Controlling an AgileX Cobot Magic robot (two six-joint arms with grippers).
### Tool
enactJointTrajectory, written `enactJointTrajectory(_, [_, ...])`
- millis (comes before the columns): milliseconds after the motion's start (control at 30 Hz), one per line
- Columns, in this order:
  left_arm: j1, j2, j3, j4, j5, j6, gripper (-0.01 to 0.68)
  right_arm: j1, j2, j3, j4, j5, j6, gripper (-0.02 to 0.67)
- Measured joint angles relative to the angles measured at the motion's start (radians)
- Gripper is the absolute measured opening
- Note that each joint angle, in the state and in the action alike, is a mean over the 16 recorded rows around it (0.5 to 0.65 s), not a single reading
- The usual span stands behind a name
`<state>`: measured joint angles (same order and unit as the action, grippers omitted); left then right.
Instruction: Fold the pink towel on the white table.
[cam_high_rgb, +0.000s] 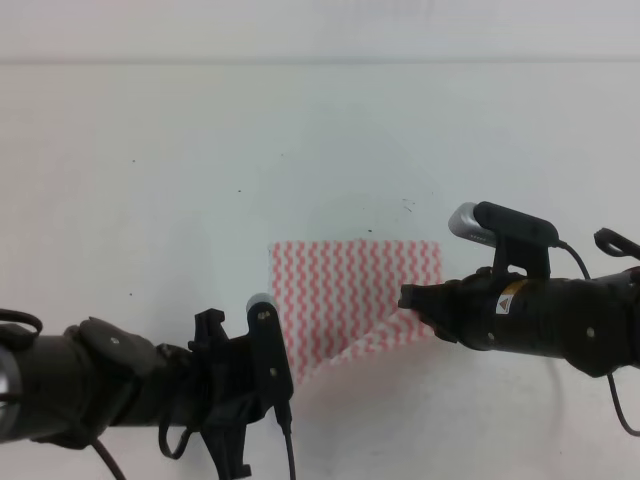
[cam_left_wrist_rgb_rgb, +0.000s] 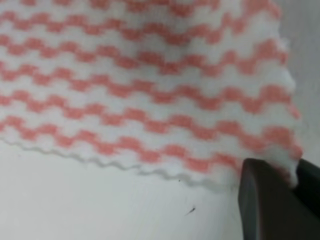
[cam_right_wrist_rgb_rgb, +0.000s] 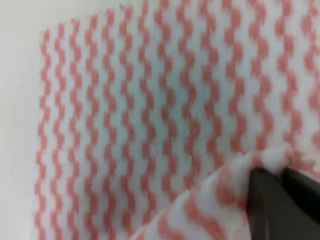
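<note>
Both my grippers, left (cam_high_rgb: 283, 372) and right (cam_high_rgb: 408, 298), pinch the pink towel (cam_high_rgb: 350, 290) at frame centre, lifting its lower edge off the white table (cam_high_rgb: 200, 180).

towel (cam_high_rgb: 350, 295) on table (cam_high_rgb: 150, 180), centre-front; left gripper (cam_high_rgb: 283, 372) at its near-left corner, right gripper (cam_high_rgb: 412, 300) at right edge.

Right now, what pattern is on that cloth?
Pink-red and white wavy zigzag stripes on the towel; right wrist view shows it best.
</note>
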<state>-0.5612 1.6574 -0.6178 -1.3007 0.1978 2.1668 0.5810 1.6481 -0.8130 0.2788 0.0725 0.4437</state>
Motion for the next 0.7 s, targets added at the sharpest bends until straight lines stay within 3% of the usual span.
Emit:
enactJointTrajectory(233, [0.0,-0.019,0.002,-0.068,-0.01,-0.001,0.005,0.0,-0.002,0.0,-0.002,0.002,0.0,-0.016])
enactJointTrajectory(700, [0.001,-0.072,-0.04,-0.257,-0.028,-0.001,-0.005,0.0,-0.001,0.0,-0.003,-0.003,0.0,-0.016])
